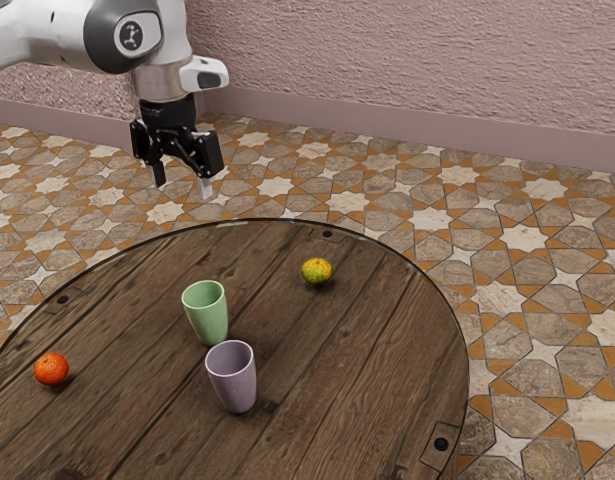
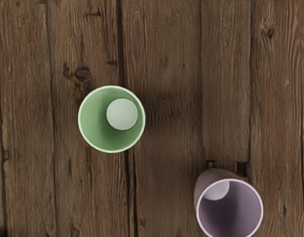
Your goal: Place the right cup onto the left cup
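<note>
Closest to where I'd be standing, a purple cup (image 1: 234,380) sits upright on the round wooden bench (image 1: 337,390), its open mouth facing up. Just behind it, a touch toward the exterior view's left, stands the green cup (image 1: 209,318), upright too. From above, in the wrist view, bare planks show between the two, so they stand apart, neither one inside the other. You can look right down into the green one and see its pale round bottom; in the purple one, part of the pale bottom shows as well.

Up high hangs the black gripper (image 1: 183,188), pointing down, with its jaws spread and nothing caught between them, well apart from both cups.

Over toward the exterior view's left, a bright orange fruit (image 1: 52,368) rests on the bench. A mottled yellow fruit (image 1: 316,271) lies on the far side, to the exterior view's right of the cups. Beyond the bench runs a floor (image 1: 527,238) of star-patterned tiles, reaching to a rough pinkish wall (image 1: 417,60).
</note>
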You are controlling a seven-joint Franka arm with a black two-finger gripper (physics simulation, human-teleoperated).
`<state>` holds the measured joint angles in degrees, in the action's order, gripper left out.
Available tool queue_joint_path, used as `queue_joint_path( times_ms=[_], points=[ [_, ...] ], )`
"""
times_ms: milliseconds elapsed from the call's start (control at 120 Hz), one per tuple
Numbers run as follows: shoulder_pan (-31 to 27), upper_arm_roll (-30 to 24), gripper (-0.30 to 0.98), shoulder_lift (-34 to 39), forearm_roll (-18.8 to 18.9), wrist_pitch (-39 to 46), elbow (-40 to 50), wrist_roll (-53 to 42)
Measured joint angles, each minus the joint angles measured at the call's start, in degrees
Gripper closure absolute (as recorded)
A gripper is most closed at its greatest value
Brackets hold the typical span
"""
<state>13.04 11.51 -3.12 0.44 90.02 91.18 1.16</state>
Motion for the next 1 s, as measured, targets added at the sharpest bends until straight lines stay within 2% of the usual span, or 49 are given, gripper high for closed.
queue_joint_path(
  times_ms=[208, 358, 717, 1000],
  points=[
    [0.3, -0.1, 0.0, 0.4, -0.4, 2.2, 3.1, -0.3],
    [0.1, -1.7, 0.0, 2.3, -0.7, 7.4, 11.3, -0.1],
    [-4.7, -10.0, 0.04, 3.5, -5.9, 20.5, 27.9, 2.1],
    [-6.2, -14.9, 0.14, 3.1, -9.8, 25.2, 33.3, 5.5]
  ],
)
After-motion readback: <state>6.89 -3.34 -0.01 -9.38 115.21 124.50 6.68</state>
